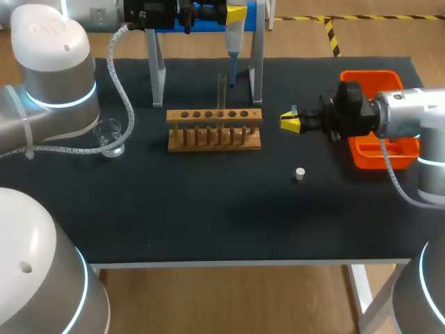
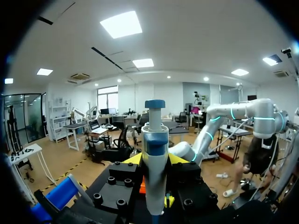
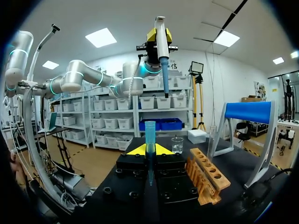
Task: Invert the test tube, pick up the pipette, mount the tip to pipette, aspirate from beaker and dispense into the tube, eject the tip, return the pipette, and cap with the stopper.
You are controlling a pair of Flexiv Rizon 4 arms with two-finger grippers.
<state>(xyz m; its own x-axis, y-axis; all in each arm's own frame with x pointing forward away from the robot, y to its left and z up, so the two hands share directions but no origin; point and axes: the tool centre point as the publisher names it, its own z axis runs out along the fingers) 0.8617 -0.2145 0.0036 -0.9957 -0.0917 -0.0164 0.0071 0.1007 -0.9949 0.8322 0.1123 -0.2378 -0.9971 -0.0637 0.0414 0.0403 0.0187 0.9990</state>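
Note:
My left gripper is raised at the back of the table, shut on the white and blue pipette, which hangs nozzle down. In the left wrist view the pipette stands between the yellow fingers. My right gripper sits just right of the wooden rack and is shut on a clear blue pipette tip, held upright. A glass test tube stands in the rack. The beaker is at the left, and the small white stopper lies in front of the right gripper.
The blue pipette stand with white legs spans the back behind the rack. An orange tray lies under my right arm at the table's right edge. In the right wrist view the rack is beside the gripper and the beaker is ahead of it.

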